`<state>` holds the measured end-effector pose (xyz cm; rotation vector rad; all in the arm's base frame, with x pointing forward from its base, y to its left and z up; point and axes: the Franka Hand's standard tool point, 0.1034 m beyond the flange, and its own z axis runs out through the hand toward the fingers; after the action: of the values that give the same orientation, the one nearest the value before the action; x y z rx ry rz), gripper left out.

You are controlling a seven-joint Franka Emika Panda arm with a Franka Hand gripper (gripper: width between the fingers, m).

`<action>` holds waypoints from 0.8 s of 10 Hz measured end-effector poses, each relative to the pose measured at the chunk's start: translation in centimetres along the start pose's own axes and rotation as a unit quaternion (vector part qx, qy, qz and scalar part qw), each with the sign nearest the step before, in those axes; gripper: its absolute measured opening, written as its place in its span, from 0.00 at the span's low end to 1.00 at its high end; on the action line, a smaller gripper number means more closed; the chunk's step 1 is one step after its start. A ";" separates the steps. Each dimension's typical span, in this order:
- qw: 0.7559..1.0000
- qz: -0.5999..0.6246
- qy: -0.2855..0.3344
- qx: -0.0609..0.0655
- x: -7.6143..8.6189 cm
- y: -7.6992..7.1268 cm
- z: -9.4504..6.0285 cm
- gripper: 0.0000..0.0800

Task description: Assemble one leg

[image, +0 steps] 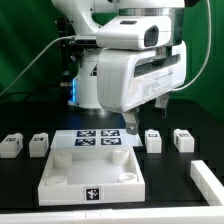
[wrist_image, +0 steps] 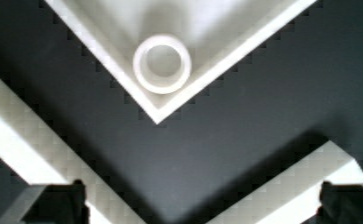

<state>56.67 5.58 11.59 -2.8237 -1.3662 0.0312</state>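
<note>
Wrist view: my gripper (wrist_image: 199, 205), jaws apart and empty, hangs over the bare table by the square panel's (wrist_image: 231, 20) corner. Nothing is picked yet, so I judge the next move is to fetch the leg (image: 153, 140) at four o'clock of the gripper in the exterior view.

White part (image: 212, 182) cut off at exterior view's right edge. Tag on leg (image: 10, 146) too small to read. Wrist view blurred; fingertips (wrist_image: 46, 205) cropped by frame edge.

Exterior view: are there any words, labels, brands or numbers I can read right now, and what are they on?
No words, brands or numbers can be read in either view.
On the marker board: black-and-white square tags, patterns only, no letters.
On the large white square piece: one such tag on its front face, no text.
On the legs: dark tag marks, too small to read.
</note>
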 end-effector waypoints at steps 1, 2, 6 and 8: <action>1.000 0.000 0.000 0.000 0.0 0.0 0.0 0.81; 1.000 0.000 0.000 0.000 0.0 0.0 0.0 0.81; 1.000 0.000 0.000 0.001 0.0 0.0 0.1 0.81; 1.000 0.000 -0.001 0.001 0.0 0.0 0.1 0.81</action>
<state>56.63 5.58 11.49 -2.8230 -1.3654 0.0338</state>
